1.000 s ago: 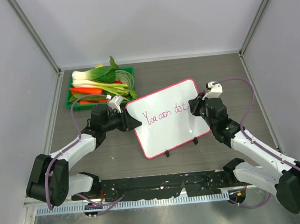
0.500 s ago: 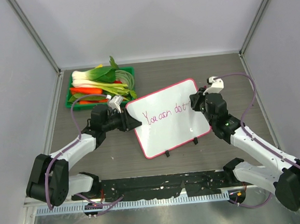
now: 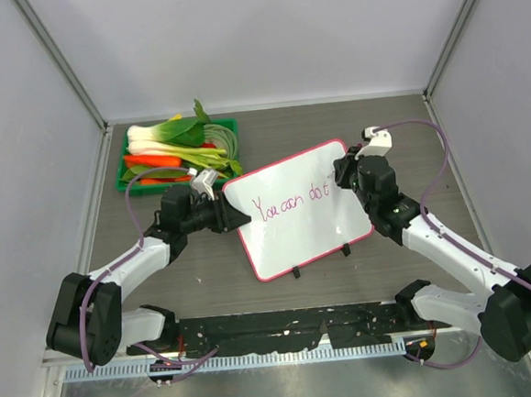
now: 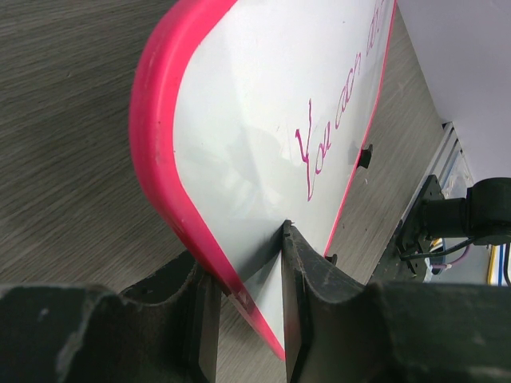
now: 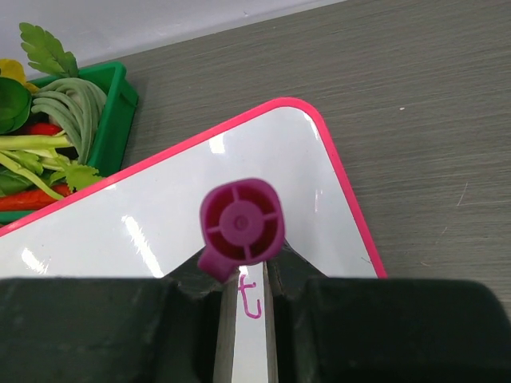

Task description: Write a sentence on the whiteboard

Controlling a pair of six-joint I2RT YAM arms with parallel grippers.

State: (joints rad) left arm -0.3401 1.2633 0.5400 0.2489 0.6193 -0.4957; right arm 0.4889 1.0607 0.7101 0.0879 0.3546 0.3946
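left gripper [image 3: 238, 217] clamped tight on the left edge of the whiteboard [image 3: 301, 237], which sits turned at an angle mid-tabletop [image 3: 398, 133]. right gripper [image 3: 345, 178] pinching a purple marker [image 5: 241, 223] at the board's right end, right by the letter "t". the sentence [image 3: 291, 203] reads "you can do t", not yet finished. green tray [image 3: 124, 173] of vegetables [image 3: 174, 146] in the far-left corner
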